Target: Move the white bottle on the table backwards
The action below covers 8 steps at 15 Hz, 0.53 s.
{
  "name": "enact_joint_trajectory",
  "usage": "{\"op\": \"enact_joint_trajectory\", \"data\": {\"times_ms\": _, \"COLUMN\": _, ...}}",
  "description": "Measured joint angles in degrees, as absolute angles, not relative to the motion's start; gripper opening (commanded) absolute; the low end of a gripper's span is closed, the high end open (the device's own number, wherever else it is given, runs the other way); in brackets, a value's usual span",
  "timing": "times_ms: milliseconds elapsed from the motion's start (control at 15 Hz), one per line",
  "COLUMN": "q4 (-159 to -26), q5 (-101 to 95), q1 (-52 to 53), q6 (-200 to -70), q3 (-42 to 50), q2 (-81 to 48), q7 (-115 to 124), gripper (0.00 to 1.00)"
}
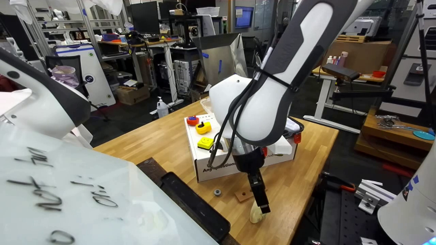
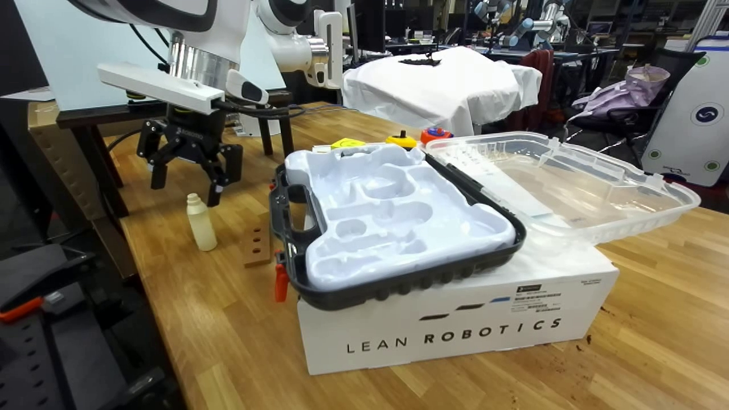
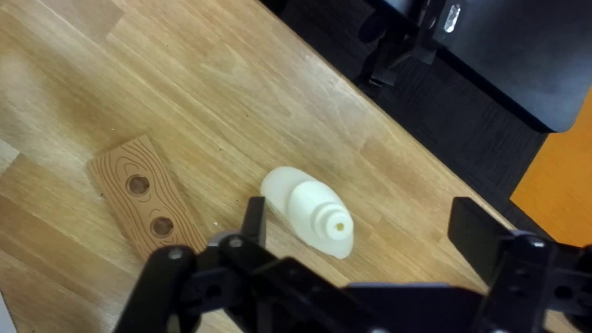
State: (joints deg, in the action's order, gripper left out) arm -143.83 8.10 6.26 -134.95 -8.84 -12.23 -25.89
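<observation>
The white bottle (image 2: 201, 225) stands upright on the wooden table (image 2: 239, 324), near one edge of its top. It shows from above in the wrist view (image 3: 307, 208), nearer the left finger, and partly behind a finger in an exterior view (image 1: 256, 215). My gripper (image 2: 185, 185) is open and empty, pointing down above the bottle. In the wrist view the gripper's fingers (image 3: 360, 222) are wide apart, with the bottle's cap showing between them and no finger seen touching it. In an exterior view the gripper (image 1: 265, 208) is seen side-on.
A brown block with holes (image 3: 138, 199) lies beside the bottle. A big white box (image 2: 444, 336) carries a grey-and-white lidded tray (image 2: 393, 228) and small yellow and red items (image 1: 203, 127). A grey ring (image 1: 217, 192) lies on the table. A whiteboard (image 1: 85, 190) stands alongside.
</observation>
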Motion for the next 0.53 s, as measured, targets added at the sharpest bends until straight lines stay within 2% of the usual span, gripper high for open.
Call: {"op": "enact_joint_trajectory", "data": {"times_ms": 533, "q4": -143.85, "q5": 5.05, "q1": 6.14, "q6": -135.64, "q3": -9.71, "q2": -13.53, "q7": -32.83, "gripper": 1.00}}
